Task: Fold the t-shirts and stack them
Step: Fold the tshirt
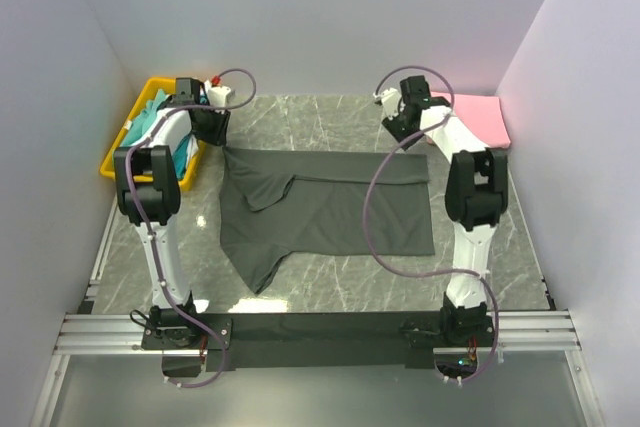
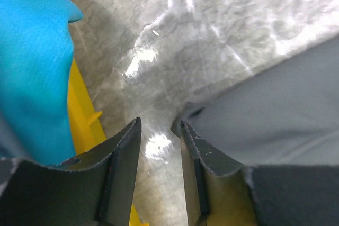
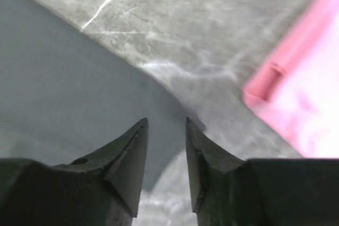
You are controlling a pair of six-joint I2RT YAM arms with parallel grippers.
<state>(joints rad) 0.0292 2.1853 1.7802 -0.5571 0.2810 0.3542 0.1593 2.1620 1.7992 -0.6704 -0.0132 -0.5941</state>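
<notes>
- The left claw point(image 2: 160, 123) has its jaws a narrow gap apart with only bare table showing between them. It holds nothing. The far-left corner of the dark charcoal-grey cloth t-shirt point(image 1: 340, 207) lies just off its right fingertip.
- The right claw point(image 3: 165, 123) is likewise slightly parted and empty. It hangs over the far-right corner of the same shirt, whose edge runs under its tips.
- The shirt lies spread in the middle of the grey marbled table point(image 1: 330, 292), long axis left to right. Its straight far edge spans from one claw to the other, and the body of the cloth extends from both claws toward the near edge.
- Each arm is nearer its own corner, so the coming pinch looks to be a two-corner grab, followed by a pull toward the near edge.
- Both arms are stretched well out from their bases, elbows raised and wrists pitched down at the cloth.
- The pink folded cloth t-shirt point(image 1: 480, 119) sits at the far-right corner, near the right claw but apart from it.
- The teal cloth t-shirt point(image 2: 32, 51) rests in the yellow plastic tray point(image 1: 113, 160) at the far-left, just beside the left claw.
</notes>
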